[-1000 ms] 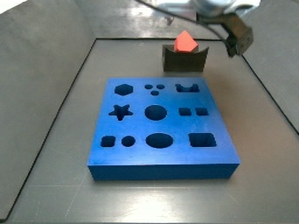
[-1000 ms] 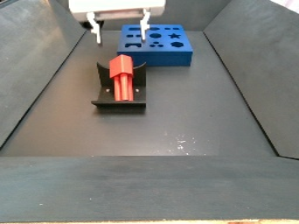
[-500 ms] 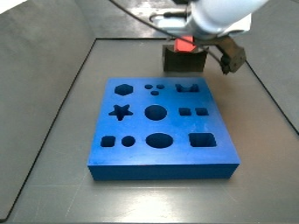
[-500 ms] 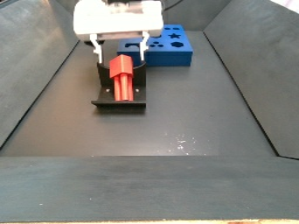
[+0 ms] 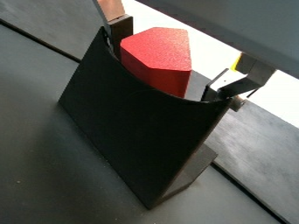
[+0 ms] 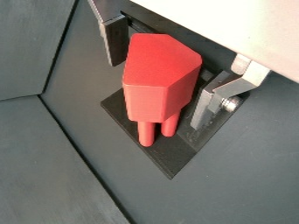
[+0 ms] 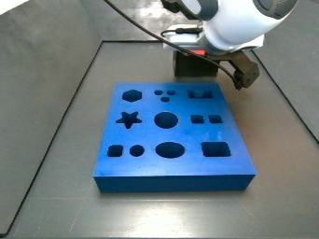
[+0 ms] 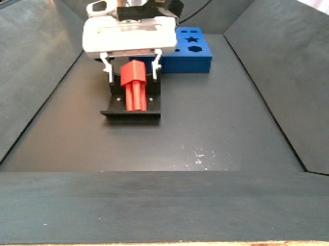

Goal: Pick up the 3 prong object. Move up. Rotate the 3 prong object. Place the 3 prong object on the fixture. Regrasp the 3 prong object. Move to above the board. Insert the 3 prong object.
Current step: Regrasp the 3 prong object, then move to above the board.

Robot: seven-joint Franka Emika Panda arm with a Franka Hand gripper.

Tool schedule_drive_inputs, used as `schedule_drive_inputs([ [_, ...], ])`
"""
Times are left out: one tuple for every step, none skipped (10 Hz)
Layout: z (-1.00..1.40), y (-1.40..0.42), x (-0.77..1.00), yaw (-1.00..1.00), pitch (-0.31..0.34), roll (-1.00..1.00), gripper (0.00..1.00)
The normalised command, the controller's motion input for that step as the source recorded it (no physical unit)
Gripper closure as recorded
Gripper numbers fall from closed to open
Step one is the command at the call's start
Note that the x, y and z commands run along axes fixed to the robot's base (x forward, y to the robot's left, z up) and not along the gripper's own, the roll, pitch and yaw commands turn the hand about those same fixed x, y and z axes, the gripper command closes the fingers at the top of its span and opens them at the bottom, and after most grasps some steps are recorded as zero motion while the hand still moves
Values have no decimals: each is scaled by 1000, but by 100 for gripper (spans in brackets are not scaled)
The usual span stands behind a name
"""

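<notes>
Now the small red-orange plastic 3 prong object (image 6: 158, 79) rests on the dark L-shaped fixture (image 5: 135, 122), prongs down in a wrist view; the gripper (image 8: 129, 65) is open, its silver fingers (image 6: 114, 35) straddling the piece without touching, beyond the large flat blue board (image 7: 171, 137)'s far end

3 prong object (image 8: 134, 85) on fixture (image 8: 130, 113) | gripper (image 8: 129, 63) straddling it | board (image 8: 188, 50) behind

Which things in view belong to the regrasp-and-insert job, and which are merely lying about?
Job:
- 3 prong object, resting on the fixture
- fixture
- board
- pincer, fingers either side of the object, not yet closed

Lying about:
- nothing
</notes>
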Motion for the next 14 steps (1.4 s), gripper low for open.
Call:
schedule_drive_inputs([
  [-168,-12,16,15,-5,64,0],
  [-168,-12,16,15,-5,64,0],
  [0,0,0,0,0,0,100],
  [1000,311,353,-333,-293,-4,100],
  [1000,310,349,-339,-273,-17,100],
  [1000,305,333,-352,-198,-51,100],
  [1000,296,314,-353,-104,-48,100],
  [1000,293,306,-332,-42,-41,100],
  [1000,290,298,-296,20,-36,100],
  [1000,283,292,-254,72,-31,100],
  [1000,276,286,-186,140,-25,100],
  [1000,274,286,-154,168,-26,100],
  [1000,261,278,-63,221,-35,100],
  [1000,253,271,-27,238,-36,100],
])
